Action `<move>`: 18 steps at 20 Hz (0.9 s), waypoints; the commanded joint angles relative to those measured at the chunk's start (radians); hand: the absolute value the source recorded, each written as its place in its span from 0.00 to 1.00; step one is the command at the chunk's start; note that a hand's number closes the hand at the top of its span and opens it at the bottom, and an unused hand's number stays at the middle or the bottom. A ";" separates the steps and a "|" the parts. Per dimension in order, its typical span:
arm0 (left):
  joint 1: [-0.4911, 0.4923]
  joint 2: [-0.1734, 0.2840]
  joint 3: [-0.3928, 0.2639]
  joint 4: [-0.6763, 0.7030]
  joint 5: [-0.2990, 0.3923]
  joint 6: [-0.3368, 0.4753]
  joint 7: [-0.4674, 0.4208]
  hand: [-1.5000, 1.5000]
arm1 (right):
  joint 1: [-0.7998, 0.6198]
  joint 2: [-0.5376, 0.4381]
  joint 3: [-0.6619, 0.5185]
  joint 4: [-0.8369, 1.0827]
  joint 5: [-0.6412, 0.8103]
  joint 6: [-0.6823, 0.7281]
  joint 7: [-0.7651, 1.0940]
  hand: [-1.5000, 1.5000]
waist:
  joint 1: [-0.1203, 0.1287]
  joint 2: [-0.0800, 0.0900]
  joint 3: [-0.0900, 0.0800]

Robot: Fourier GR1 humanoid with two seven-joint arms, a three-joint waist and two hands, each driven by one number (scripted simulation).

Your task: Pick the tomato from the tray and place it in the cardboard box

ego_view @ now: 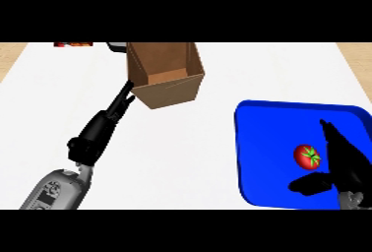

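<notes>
A red tomato (307, 156) with a green stem lies on the blue tray (262, 128) at the right of the white counter. My right hand (341, 162) is over the tray, fingers straight and pointing away just right of the tomato, thumb (311, 184) spread below it; the hand is open and holds nothing. The open cardboard box (166, 74) stands at the upper middle. My left hand (105, 123) stretches toward the box's left side, its straight fingertips (126, 93) at the box's lower left corner, open.
A small red and black object (74, 45) and a dark object (116, 47) lie at the counter's far edge, left of the box. Bare white counter lies between the box and the tray.
</notes>
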 commanded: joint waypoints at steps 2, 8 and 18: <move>0.018 -0.029 0.035 0.039 -0.029 -0.042 0.011 0.50 | -0.035 0.016 -0.086 0.090 0.014 0.019 -0.082 0.00 | -0.001 0.005 -0.003; 0.033 -0.094 0.021 0.007 -0.099 -0.038 0.051 0.50 | -0.034 0.074 -0.084 0.143 0.083 0.022 -0.114 0.00 | 0.000 0.005 -0.003; -0.027 -0.109 0.130 0.081 -0.090 -0.125 0.039 0.50 | -0.032 0.158 -0.074 0.205 0.128 0.079 -0.111 0.00 | -0.002 0.006 -0.003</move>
